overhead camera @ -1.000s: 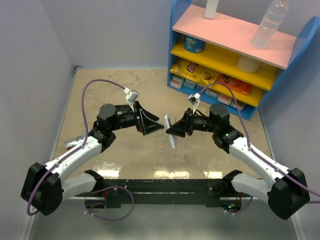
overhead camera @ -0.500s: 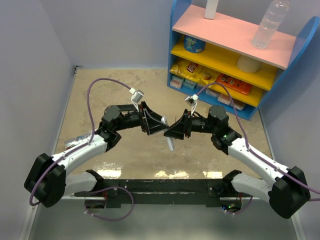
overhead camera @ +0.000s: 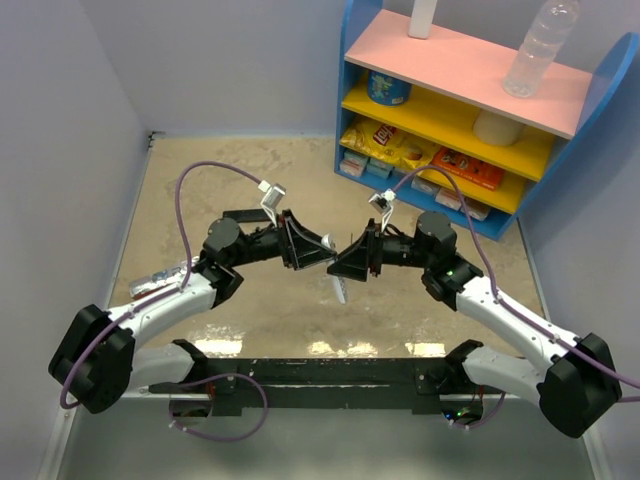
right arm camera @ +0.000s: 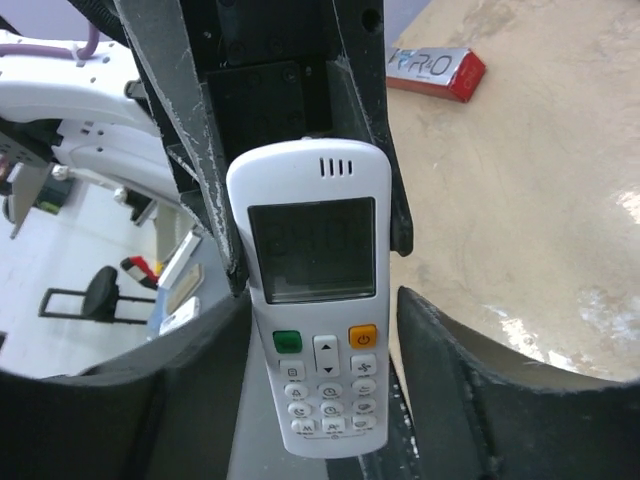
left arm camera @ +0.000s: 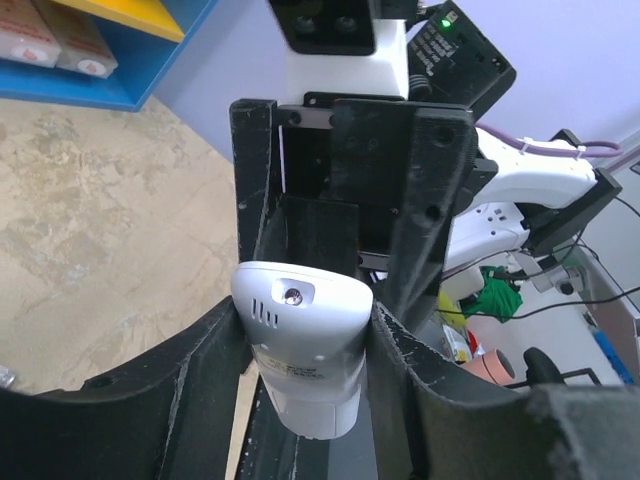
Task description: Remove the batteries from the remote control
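A white remote control [overhead camera: 339, 284] hangs upright above the middle of the table between both grippers. My left gripper [overhead camera: 320, 250] is shut on its upper part. In the left wrist view both fingers press the sides of the remote control [left arm camera: 300, 320], whose back faces that camera with its cover panel in place. My right gripper [overhead camera: 347, 263] is opening around the remote control [right arm camera: 315, 260] from the button side. Its left finger [right arm camera: 215, 340] touches the edge, and a thin sliver shows at the right finger [right arm camera: 440, 350]. The batteries are hidden.
A blue shelf unit [overhead camera: 470, 110] with snack packs and a clear bottle [overhead camera: 540, 45] stands at the back right. A flat black piece [overhead camera: 245, 215] lies behind the left arm. A red and silver packet [right arm camera: 435, 68] lies on the floor at the left. Walls close both sides.
My left gripper has moved right from an open stance beside the remote and closed on its upper part. The right gripper has begun to let go and barely shifted.
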`<action>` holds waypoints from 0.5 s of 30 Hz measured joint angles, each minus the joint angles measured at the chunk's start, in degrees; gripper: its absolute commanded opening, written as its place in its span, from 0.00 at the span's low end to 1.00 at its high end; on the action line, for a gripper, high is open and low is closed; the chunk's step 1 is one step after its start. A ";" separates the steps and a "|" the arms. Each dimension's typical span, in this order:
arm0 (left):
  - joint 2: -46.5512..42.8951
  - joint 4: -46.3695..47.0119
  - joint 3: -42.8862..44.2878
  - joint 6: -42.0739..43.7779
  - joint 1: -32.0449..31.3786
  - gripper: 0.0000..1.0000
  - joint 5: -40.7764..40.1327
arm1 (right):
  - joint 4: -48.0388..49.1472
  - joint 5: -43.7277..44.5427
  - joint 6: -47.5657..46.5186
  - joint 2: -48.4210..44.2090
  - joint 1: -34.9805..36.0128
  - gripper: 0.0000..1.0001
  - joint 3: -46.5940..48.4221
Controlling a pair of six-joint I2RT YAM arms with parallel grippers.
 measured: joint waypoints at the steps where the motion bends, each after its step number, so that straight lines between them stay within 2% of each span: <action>1: -0.07 -0.70 0.00 0.22 0.00 0.00 -0.44 | -0.48 0.61 -0.07 -0.22 0.02 0.86 0.00; 3: -0.50 -3.50 0.02 1.36 0.00 0.00 -1.36 | -1.99 1.70 -0.52 -0.92 -0.02 0.98 0.00; 8: -2.19 -17.51 2.12 7.82 0.00 0.00 -6.84 | -9.27 6.56 -4.35 -5.14 -0.04 0.98 0.02; 15: 1.25 -47.12 16.11 18.43 -0.33 0.00 -23.85 | -21.84 14.75 -11.32 -11.37 -0.04 0.98 0.15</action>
